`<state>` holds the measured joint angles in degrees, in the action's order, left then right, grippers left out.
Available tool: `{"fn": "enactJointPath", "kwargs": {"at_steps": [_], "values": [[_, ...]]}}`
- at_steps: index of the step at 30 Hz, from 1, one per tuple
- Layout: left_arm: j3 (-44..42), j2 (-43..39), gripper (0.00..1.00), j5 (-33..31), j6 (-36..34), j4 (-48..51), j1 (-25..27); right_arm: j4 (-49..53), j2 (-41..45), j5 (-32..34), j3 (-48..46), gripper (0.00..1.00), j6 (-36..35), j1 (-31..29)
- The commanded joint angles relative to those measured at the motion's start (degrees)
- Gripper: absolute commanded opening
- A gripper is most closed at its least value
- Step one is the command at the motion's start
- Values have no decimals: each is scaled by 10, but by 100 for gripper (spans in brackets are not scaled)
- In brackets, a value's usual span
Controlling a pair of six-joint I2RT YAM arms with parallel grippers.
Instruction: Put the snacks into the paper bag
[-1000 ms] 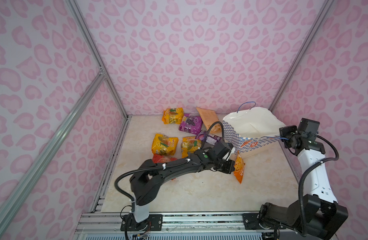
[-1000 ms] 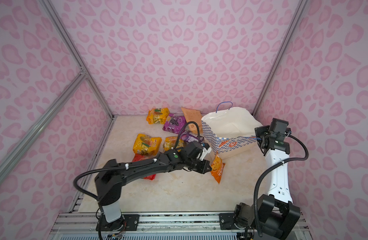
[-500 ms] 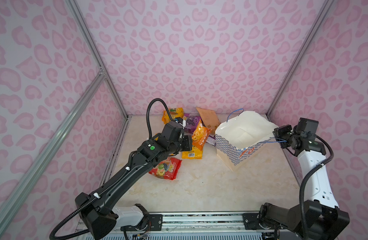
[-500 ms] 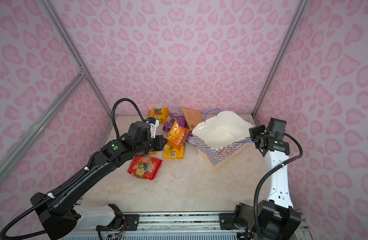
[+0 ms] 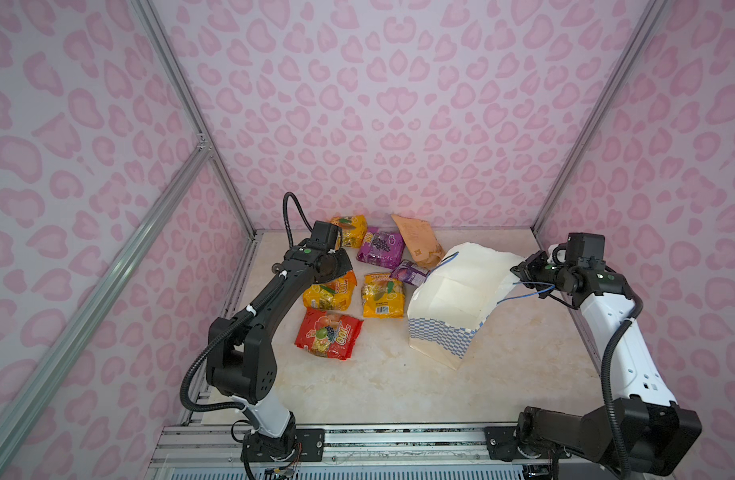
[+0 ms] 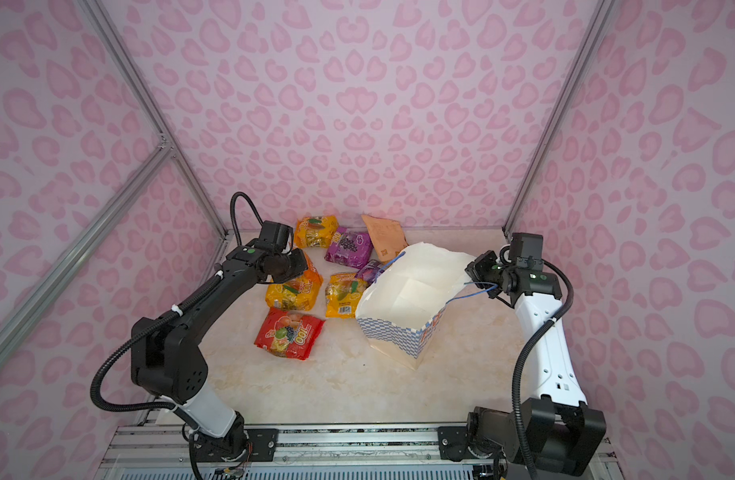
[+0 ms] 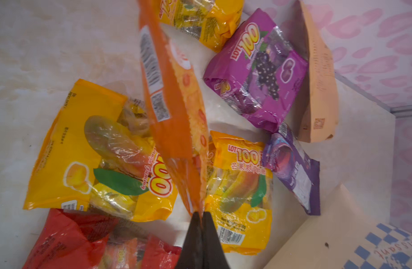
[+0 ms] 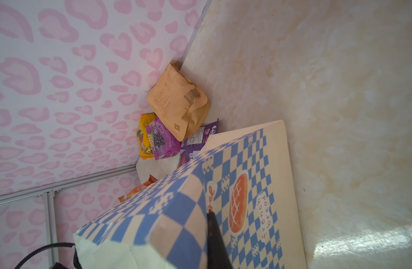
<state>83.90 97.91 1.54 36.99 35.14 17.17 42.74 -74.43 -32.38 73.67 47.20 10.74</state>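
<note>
My left gripper [image 7: 201, 213] is shut on the edge of an orange snack packet [image 7: 174, 111], which hangs from it above the packets on the floor. In both top views that gripper [image 5: 336, 266] hovers over a yellow packet [image 5: 328, 295]. Around it lie a red fruit packet [image 5: 328, 334], two more yellow ones [image 5: 382, 295] [image 5: 351, 230], a purple grape packet [image 5: 380, 247], a small purple one [image 5: 409, 274] and a tan pouch [image 5: 417, 241]. The paper bag [image 5: 453, 299] stands tilted, white inside showing. My right gripper [image 5: 523, 270] is shut on its rim; the checkered wall [image 8: 223, 177] fills the lower middle of the right wrist view.
Pink patterned walls close the back and both sides, with metal posts in the corners. The packets crowd the back left of the marble floor [image 5: 378, 386]. A blue cord handle [image 5: 519, 291] dangles below the right gripper. A metal rail [image 5: 357, 440] runs along the front.
The left arm carried the orange packet away from in front of the bag and swung back and left over the other packets. The right gripper pulled the bag's rim, shifting the bag leftward and tilting it.
</note>
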Motion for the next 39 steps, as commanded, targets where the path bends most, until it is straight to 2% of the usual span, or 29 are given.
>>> {"fn": "enactJointPath", "kwargs": {"at_steps": [1,2,3,4,5,6,9,11,13,18,26,30,34,37,39], "values": [[7,6,38,33,0,-15,-1,14,-21,17,16,16,-65,-2],[6,-1,50,35,-1,-16,-1,13,-28,17,22,24,-70,-3],[1,-15,68,33,-3,-18,1,11,-38,15,29,33,-74,-3],[-6,-35,82,24,-6,-20,3,9,-45,16,38,39,-77,-5],[-9,-52,92,13,-9,-18,7,10,-51,17,47,43,-80,-8],[-13,-76,98,-2,-14,-15,10,12,-55,23,60,49,-87,-14],[-15,-131,98,-35,-43,8,34,40,-49,105,104,72,-109,-42],[-20,-159,98,-42,-68,23,60,57,-38,165,134,81,-113,-61],[-36,-183,97,-35,-92,28,95,69,-16,225,141,97,-110,-77],[-88,-200,97,34,-101,7,137,80,48,309,121,98,-104,-96],[-72,-109,97,52,-107,-8,204,192,126,475,172,98,-99,-147],[-63,-62,97,61,-98,-31,212,202,156,464,189,98,-99,-150],[-37,-22,98,68,-99,-42,239,200,150,388,175,98,-67,-172],[-25,-3,98,68,-96,-44,267,186,150,427,159,97,-44,-238],[-24,3,98,65,-89,-49,283,179,152,441,149,91,-26,-268]]}}
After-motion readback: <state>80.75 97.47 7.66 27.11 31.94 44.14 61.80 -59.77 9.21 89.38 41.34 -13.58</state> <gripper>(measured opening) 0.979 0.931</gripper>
